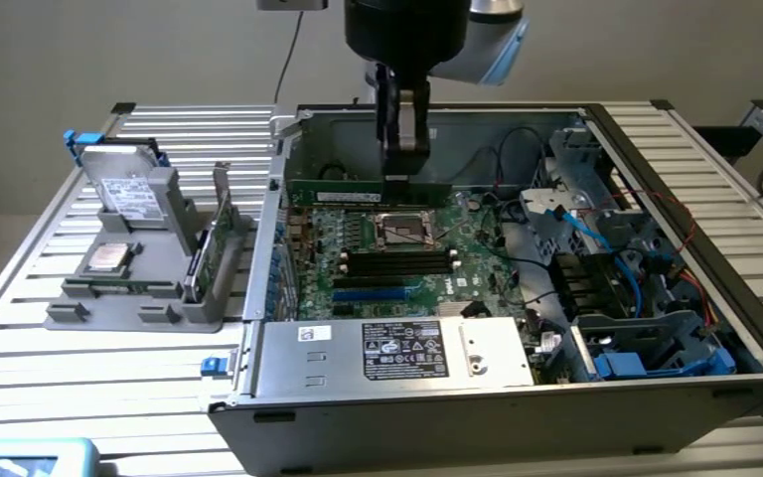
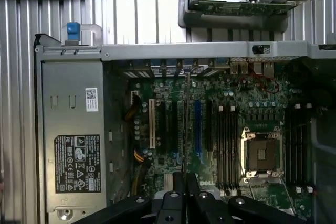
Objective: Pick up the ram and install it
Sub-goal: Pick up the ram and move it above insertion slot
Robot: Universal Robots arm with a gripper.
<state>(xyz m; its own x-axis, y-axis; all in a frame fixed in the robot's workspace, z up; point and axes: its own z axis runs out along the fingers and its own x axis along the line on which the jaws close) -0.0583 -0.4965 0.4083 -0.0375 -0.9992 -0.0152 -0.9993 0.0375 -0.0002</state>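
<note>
The ram is a thin green stick hanging level over the far part of the motherboard inside the open computer case. My gripper comes down from above and is shut on the stick's upper edge. In the wrist view the ram shows edge-on as a thin line running out from my gripper, over the expansion slots beside the blue one. The black memory slots lie nearer the front than the stick, past the CPU socket. In the wrist view these memory slots sit beside the socket.
A power supply with labels fills the case's front. Cables and a blue-clipped drive cage crowd the exterior view's right. Outside the case on the exterior view's left, a grey stand holds a hard drive and a larger green card.
</note>
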